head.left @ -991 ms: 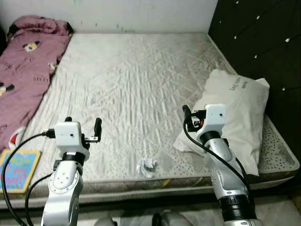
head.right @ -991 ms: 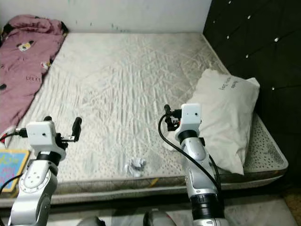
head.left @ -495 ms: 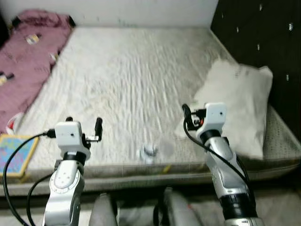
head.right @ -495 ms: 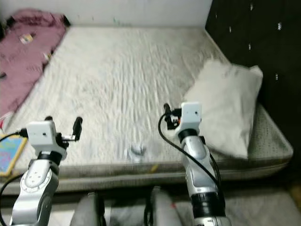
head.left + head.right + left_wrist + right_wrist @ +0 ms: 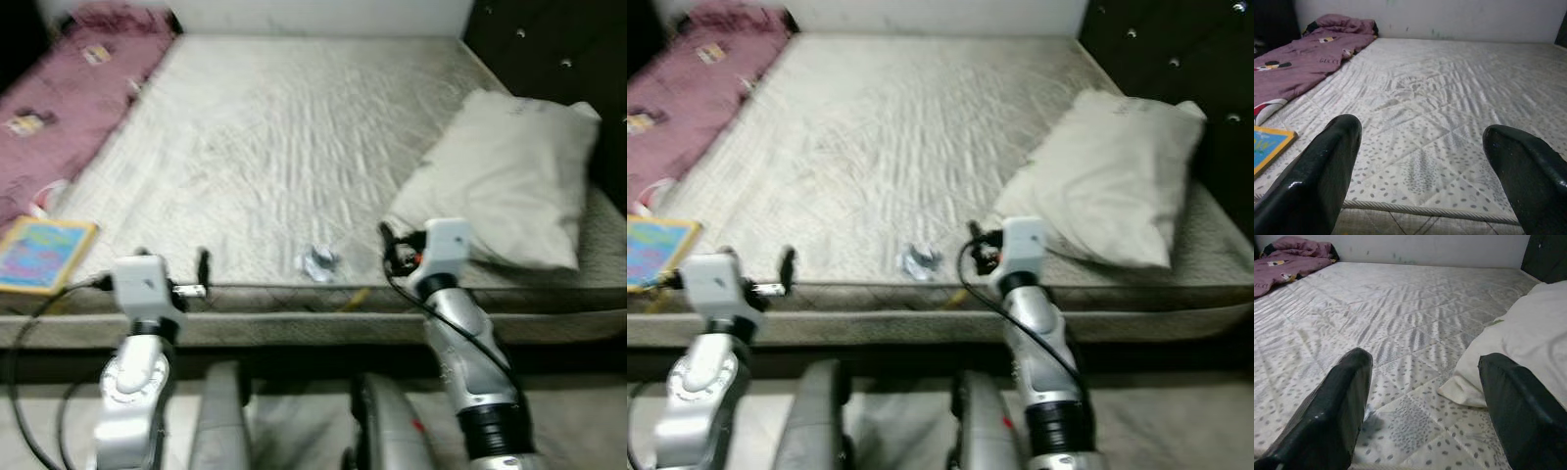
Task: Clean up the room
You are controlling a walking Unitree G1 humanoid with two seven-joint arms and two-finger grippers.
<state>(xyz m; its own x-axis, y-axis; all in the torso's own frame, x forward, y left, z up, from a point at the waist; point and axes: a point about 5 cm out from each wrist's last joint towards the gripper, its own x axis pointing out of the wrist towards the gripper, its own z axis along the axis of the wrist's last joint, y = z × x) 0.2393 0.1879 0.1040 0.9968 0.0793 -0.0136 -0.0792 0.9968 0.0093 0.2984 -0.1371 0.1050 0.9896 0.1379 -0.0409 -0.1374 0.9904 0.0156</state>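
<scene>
Your left tool (image 5: pixel 1420 161) and right tool (image 5: pixel 1422 396) both hang released, fingers spread, at the near edge of the grey quilted mattress (image 5: pixel 294 127). The small crumpled white wrapper (image 5: pixel 319 261) lies between them, near the white pillow (image 5: pixel 509 176).

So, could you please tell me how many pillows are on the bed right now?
1. The white pillow lies on the mattress at the robot's right, by the dark headboard. The pink blanket could hide more.

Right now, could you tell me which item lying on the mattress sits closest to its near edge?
The colourful book, at the left; the white pillow, purple blanket and small crumpled white paper wad lie elsewhere.
</scene>
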